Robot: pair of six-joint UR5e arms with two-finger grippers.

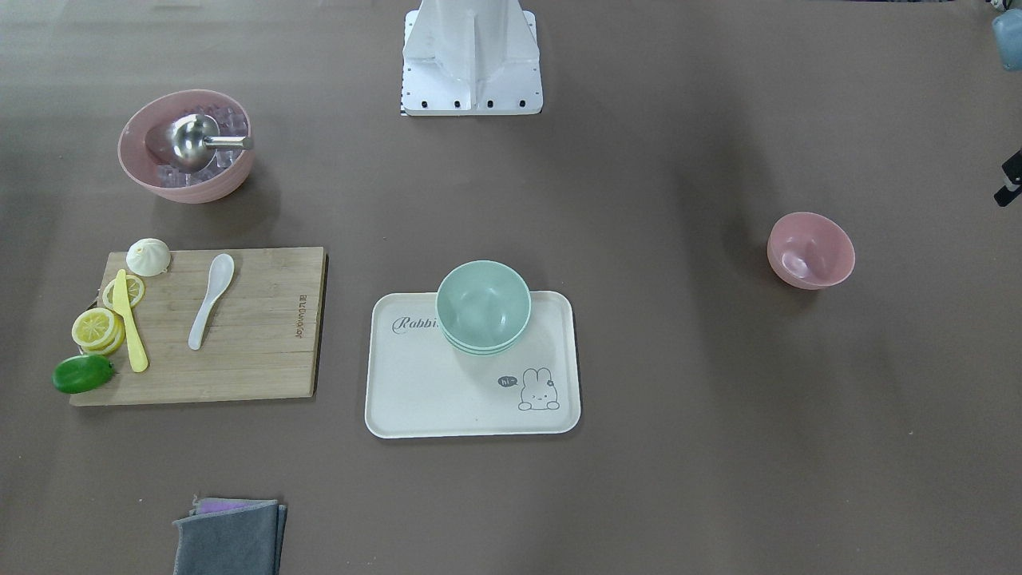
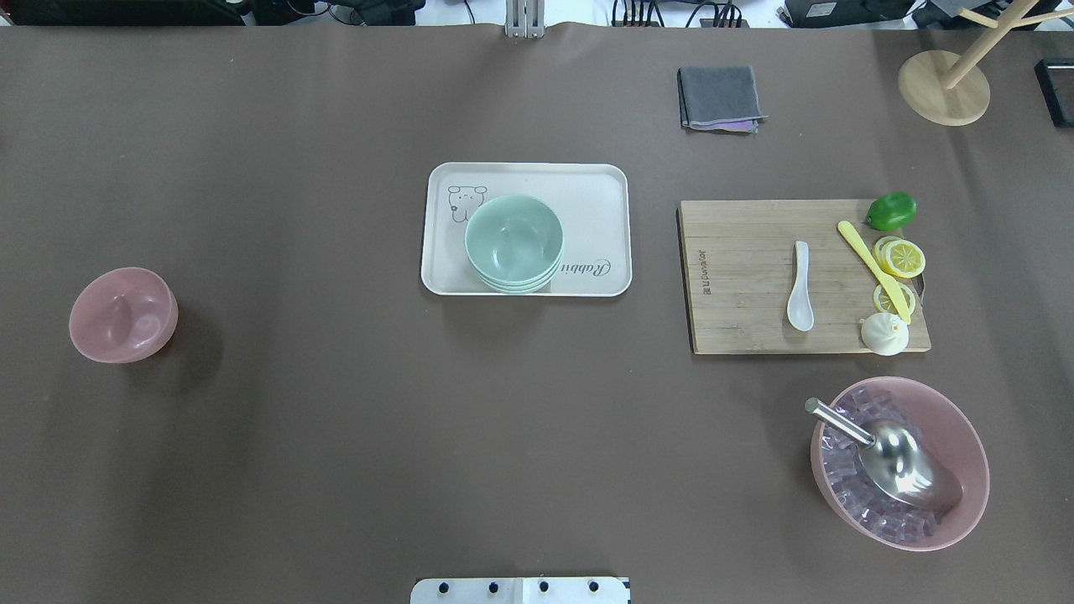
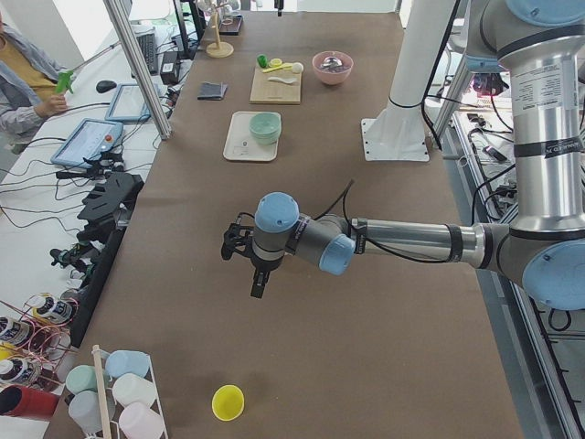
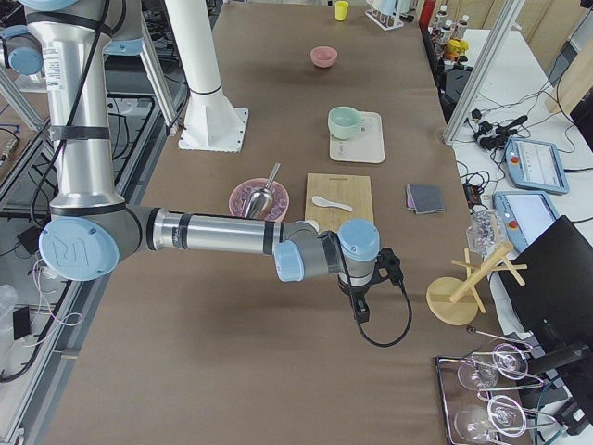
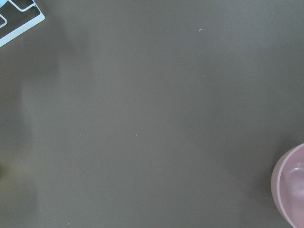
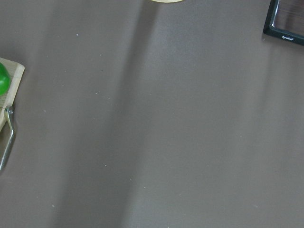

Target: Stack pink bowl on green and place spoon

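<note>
**Pink bowl apart from green bowl; spoon on board**

The pink bowl [image 2: 123, 315] is seen upright on the table [image 2: 336, 419] at the far left of the overhead view, well apart from everything else. Its rim is also caught at the lower right edge of the left wrist view.

At the centre, a cream tray [image 2: 587, 193] printed with a rabbit is laid flat. The green bowl [image 2: 513, 242] is set on its near edge, mouth up, and further green rims are seen nested under it.

To the right, beyond the tray, a folded grey cloth [image 2: 720, 98] is placed. Nearer, a wooden board [image 2: 738, 285] is laid, and the white spoon [image 2: 800, 288] is rested at its middle, bowl end toward the robot. Along the board's right side a yellow knife [image 2: 868, 264] is laid across lemon slices [image 2: 904, 257]; a lime [image 2: 891, 210] is set at the far corner and a white bun [image 2: 883, 334] at the near corner.

Nearer the robot, a large pink bowl [image 2: 965, 445] is filled with clear ice cubes [image 2: 847, 486], and a metal scoop [image 2: 906, 466] is rested in them, handle pointing left. A wooden stand [image 2: 944, 88] is seen at the far right corner.

The left gripper [image 3: 239, 247] and the right gripper [image 4: 384, 266] are held above bare table beyond either end of the layout. Whether their fingers are spread or pressed together cannot be told.
</note>
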